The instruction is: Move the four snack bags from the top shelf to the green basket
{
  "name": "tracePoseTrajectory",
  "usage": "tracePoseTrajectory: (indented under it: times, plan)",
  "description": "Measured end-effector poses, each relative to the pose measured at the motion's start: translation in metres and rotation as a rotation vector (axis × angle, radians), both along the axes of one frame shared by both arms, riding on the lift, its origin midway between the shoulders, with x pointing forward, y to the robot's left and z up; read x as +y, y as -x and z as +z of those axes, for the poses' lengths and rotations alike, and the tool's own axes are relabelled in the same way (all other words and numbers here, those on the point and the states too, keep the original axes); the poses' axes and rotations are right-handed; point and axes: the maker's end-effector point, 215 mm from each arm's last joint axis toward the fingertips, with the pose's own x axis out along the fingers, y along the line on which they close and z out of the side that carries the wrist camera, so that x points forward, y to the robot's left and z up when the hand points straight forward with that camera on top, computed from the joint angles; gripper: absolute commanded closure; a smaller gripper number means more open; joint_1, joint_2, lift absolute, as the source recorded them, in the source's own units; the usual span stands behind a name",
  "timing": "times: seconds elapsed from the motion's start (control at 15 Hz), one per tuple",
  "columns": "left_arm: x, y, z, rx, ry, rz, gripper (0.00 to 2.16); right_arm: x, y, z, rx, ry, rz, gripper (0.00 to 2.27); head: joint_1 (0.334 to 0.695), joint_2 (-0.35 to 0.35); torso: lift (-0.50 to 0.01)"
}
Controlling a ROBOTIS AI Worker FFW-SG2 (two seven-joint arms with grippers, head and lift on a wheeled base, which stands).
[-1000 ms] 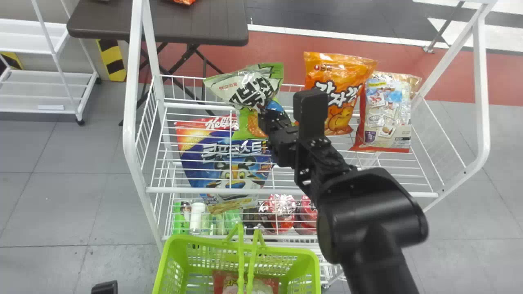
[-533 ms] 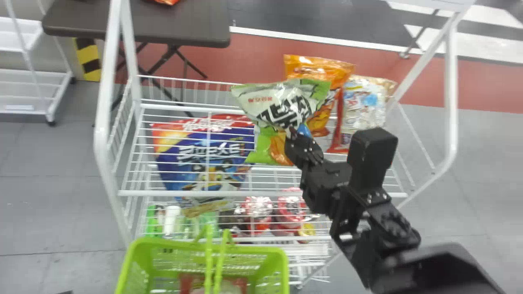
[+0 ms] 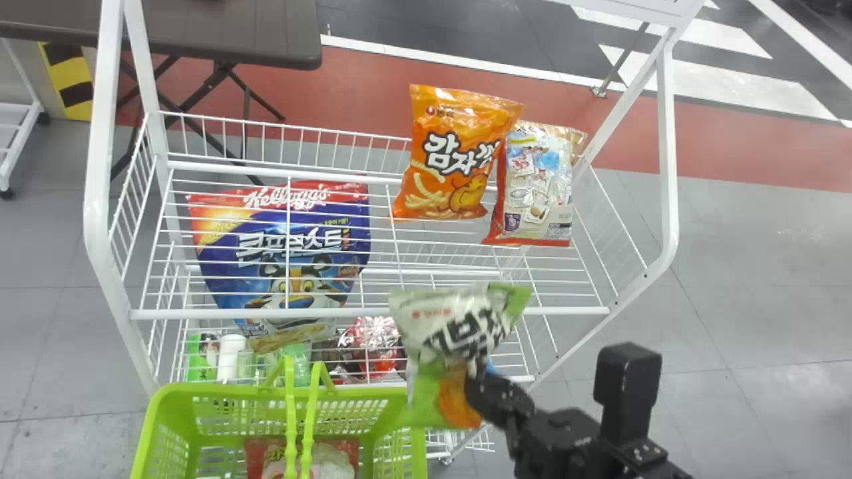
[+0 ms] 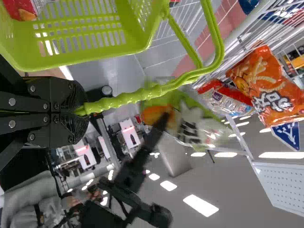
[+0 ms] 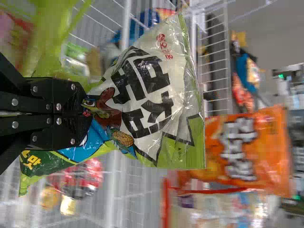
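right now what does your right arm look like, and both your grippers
The right arm is black and built of blocky segments, with a tall, round-cornered black box mounted on it. The left gripper and right gripper match: black, flat-sided, dotted with round silvery screw heads, their tips finely ribbed.

Open from above into the lime-green plastic basket (image 3: pixel 219 390), left and right of the raised green handles (image 3: pixel 291 412); barred on the far side by the white wire shelf (image 3: pixel 173 314).
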Motion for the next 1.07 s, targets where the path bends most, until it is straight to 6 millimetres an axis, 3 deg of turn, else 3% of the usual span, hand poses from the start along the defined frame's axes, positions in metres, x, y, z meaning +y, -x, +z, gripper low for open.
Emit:
tracePoseTrajectory:
  times: [0.2, 0.53, 0.8, 1.0, 1.07]
  plan:
    - [-0.001, -0.003, 0.001, -0.010, 0.000, 0.017, 1.78, 0.032, 0.043, -0.047, 0.179, -0.142, 0.032, 2.19, 0.695, -0.350, 0.000]
    - [-0.004, -0.006, 0.001, -0.016, -0.005, 0.016, 1.78, 0.092, 0.081, -0.072, 0.314, -0.263, 0.110, 2.19, 0.695, -0.350, 0.000]
    - [-0.007, -0.005, 0.000, -0.017, -0.009, 0.010, 1.78, 0.127, 0.078, -0.067, 0.317, -0.301, 0.164, 2.19, 0.695, -0.350, 0.000]
    - [-0.009, -0.004, 0.001, -0.020, -0.011, 0.005, 1.78, 0.137, 0.060, -0.065, 0.282, -0.283, 0.165, 2.15, 0.695, -0.305, 0.000]
    - [-0.010, -0.004, 0.001, -0.021, -0.011, 0.003, 1.78, 0.139, 0.057, -0.070, 0.286, -0.270, 0.167, 2.04, 0.695, -0.301, 0.000]
